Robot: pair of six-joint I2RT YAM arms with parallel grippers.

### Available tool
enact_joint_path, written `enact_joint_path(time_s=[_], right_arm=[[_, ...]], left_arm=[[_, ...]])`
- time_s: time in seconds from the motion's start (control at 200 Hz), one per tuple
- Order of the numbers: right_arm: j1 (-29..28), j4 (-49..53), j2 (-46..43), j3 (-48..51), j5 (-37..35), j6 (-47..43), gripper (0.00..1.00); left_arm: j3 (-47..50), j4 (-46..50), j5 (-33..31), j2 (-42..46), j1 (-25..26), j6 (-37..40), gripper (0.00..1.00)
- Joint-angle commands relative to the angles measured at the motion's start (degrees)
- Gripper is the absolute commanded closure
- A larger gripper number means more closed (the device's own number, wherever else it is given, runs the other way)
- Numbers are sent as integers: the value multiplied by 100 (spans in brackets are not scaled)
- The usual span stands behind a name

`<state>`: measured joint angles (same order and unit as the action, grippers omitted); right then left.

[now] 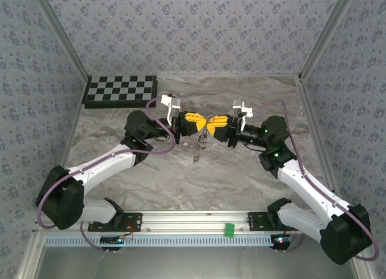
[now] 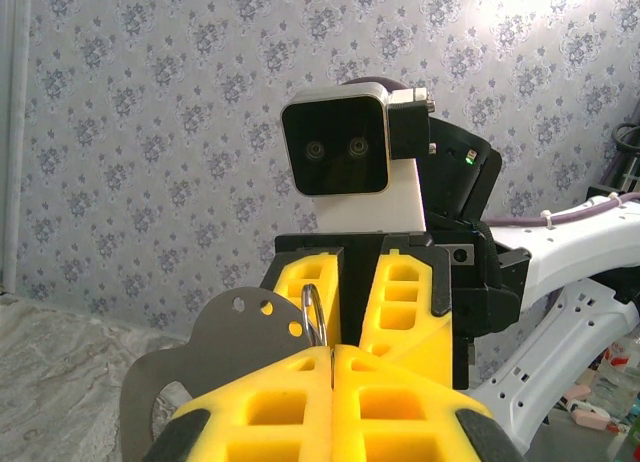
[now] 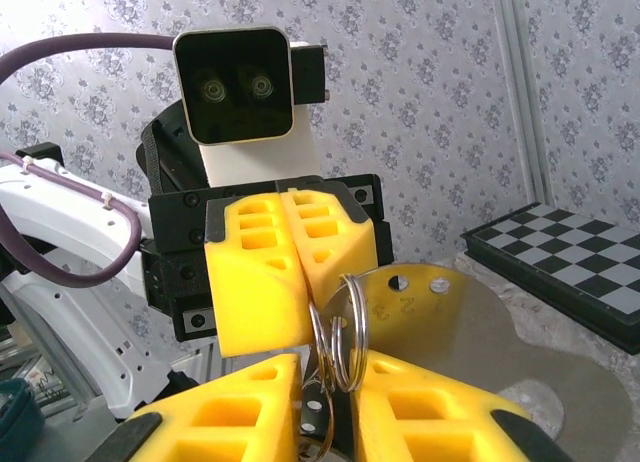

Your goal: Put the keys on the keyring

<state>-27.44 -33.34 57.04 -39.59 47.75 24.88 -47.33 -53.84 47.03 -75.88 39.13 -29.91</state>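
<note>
Marbled worktop (image 1: 181, 182) and flowered walls surround two arms whose tips meet above it. At the meeting point the left gripper (image 1: 203, 125) is closed on the keyring (image 2: 313, 312), which pokes out past its fingertips. Facing it, the right gripper (image 1: 213, 126) has its fingers slightly apart around the keyring; I cannot tell whether they clamp it. Just below both grippers dangle the keys (image 1: 198, 151), and a grey metal tag (image 2: 225, 332) sits beside the left gripper's fingers.
</note>
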Motion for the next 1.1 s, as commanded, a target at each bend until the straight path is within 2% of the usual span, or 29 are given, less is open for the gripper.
enact_joint_path(time_s=[0.0, 0.14, 0.375, 0.45, 0.575, 0.74, 0.935, 1.094], right_arm=[[-42, -234, 40, -201, 11, 77, 83], [-54, -247, 46, -203, -18, 76, 86], [-83, -265, 45, -220, -46, 65, 100], [-85, -116, 32, -261, -7, -30, 100], [-35, 899, 1, -562, 68, -597, 100], [69, 2490, 203, -1156, 299, -1411, 100], [129, 4030, 632, -1789, 509, -2284, 100], [114, 5445, 1125, -2520, 739, -3054, 100]], left_arm=[[-75, -355, -44, 14, 59, -24, 100], [-74, -351, -42, 12, 58, -15, 100], [-29, -373, -52, -6, 55, -6, 100], [-6, -360, -52, 11, 56, 9, 100], [2, -10, -129, 128, 33, 176, 100], [7, 672, -166, 344, -165, 416, 76], [236, 952, -85, 569, -528, 405, 74], [299, 1596, 170, 777, -623, 849, 73]])
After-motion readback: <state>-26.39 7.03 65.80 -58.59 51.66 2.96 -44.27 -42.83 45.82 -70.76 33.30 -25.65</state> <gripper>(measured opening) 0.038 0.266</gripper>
